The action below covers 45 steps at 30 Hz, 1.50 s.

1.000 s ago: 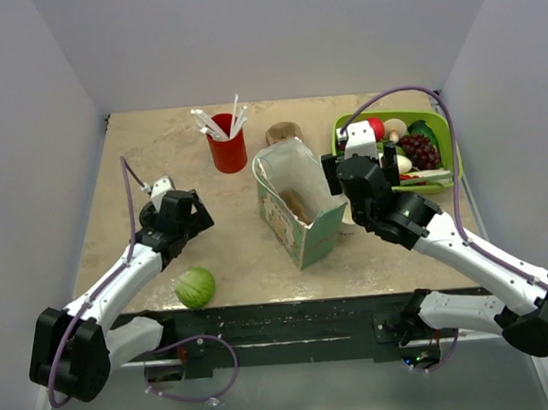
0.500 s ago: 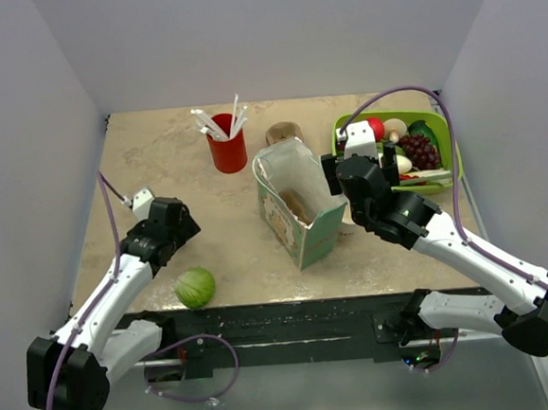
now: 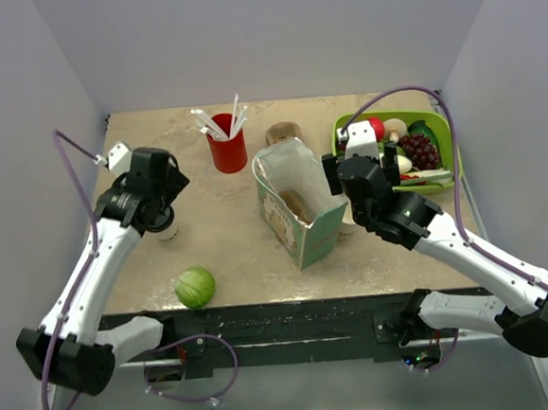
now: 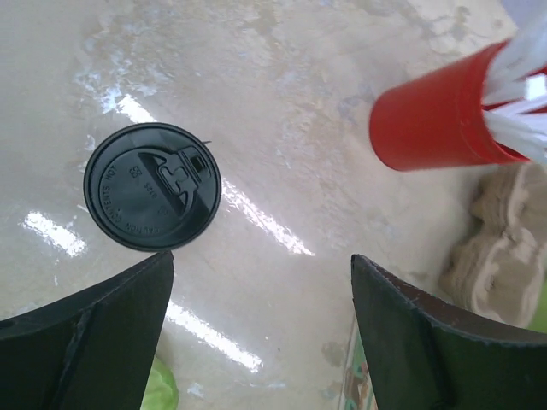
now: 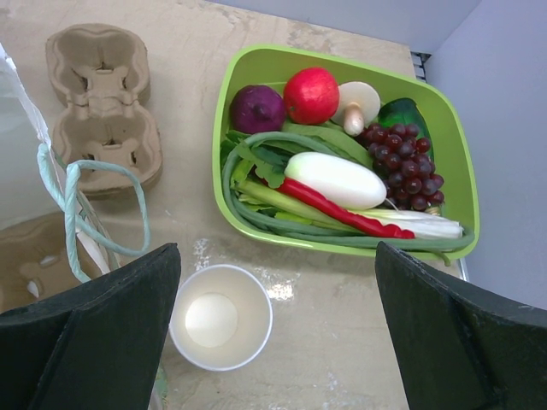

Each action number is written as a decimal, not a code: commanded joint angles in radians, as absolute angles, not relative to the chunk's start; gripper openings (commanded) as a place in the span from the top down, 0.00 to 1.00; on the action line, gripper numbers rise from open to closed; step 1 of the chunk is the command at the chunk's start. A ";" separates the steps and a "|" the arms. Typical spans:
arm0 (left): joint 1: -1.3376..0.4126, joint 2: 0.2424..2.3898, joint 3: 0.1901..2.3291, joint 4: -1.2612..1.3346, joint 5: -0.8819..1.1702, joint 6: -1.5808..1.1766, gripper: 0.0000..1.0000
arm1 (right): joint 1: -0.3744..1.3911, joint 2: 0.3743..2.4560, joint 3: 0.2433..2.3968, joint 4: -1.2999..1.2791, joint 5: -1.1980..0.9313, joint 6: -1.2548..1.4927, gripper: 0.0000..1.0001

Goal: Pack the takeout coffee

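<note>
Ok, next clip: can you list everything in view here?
takeout coffee: 1, white cup with black lid, left side of table
red cup: 1, red, back of table
straws: several, white, in the red cup
paper bag: 1, white and green with teal handles, open, table centre
cup carriers: 2, brown cardboard, one behind the bag, one inside it
lidless cup: 1, white, empty, right of the bag
tray: 1, lime green, back right
produce: assorted, mixed colours, in the tray
cabbage: 1, green, front left
left claw: 1, black, open, by the takeout coffee, not gripping it
right claw: 1, black, open, above the lidless cup
</note>
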<state>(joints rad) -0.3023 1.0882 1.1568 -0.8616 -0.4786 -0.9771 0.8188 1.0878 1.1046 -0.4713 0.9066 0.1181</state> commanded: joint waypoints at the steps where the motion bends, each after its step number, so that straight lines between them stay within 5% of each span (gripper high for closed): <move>1: -0.276 1.218 1.241 -0.936 -0.581 -1.043 0.12 | 0.821 1.058 1.108 -0.445 0.920 0.121 0.02; 26: -0.135 1.402 1.115 -0.671 -0.472 -1.065 0.42 | 0.821 1.075 1.104 -0.446 0.914 0.132 0.03; 45: -0.135 1.468 1.149 -0.776 -0.465 -1.031 0.56 | 0.821 1.091 1.103 -0.442 0.953 0.123 0.03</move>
<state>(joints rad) -0.1394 1.4460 1.1324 -0.7227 -0.4957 -1.0565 0.8188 1.0924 1.1046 -0.4709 0.9012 0.1188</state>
